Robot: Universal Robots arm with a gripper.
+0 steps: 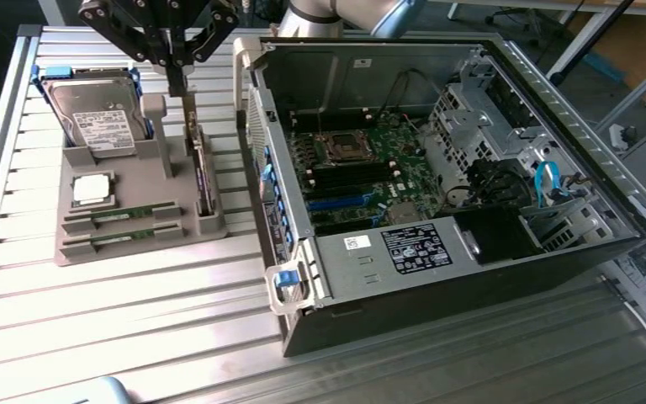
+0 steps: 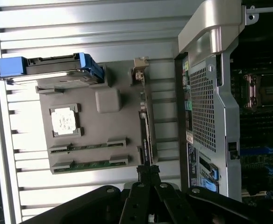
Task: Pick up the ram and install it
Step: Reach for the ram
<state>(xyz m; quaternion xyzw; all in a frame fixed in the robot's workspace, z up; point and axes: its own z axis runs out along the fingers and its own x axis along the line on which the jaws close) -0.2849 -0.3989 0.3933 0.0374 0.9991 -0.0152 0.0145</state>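
Observation:
Two green ram sticks stand on their long edges in slots of the grey holder (image 1: 132, 189), one (image 1: 121, 217) behind the other (image 1: 121, 239); the wrist view shows them as ram (image 2: 89, 148) and ram (image 2: 90, 164). My gripper (image 1: 176, 87) hangs above the holder's back part, near the hard drive, shut with nothing between its fingers. In the wrist view the gripper (image 2: 148, 170) has its tips together over the end of the upright expansion card (image 2: 146, 135), apart from both sticks. The open computer case (image 1: 300, 252) shows its motherboard (image 1: 368, 181) with dark memory slots.
On the holder also sit a hard drive with blue rails (image 1: 93, 114), a silver processor chip (image 1: 91, 189) and the standing expansion card (image 1: 199, 172). The case wall (image 2: 206, 107) rises close beside the holder. Slatted metal table (image 1: 110, 320) lies around them.

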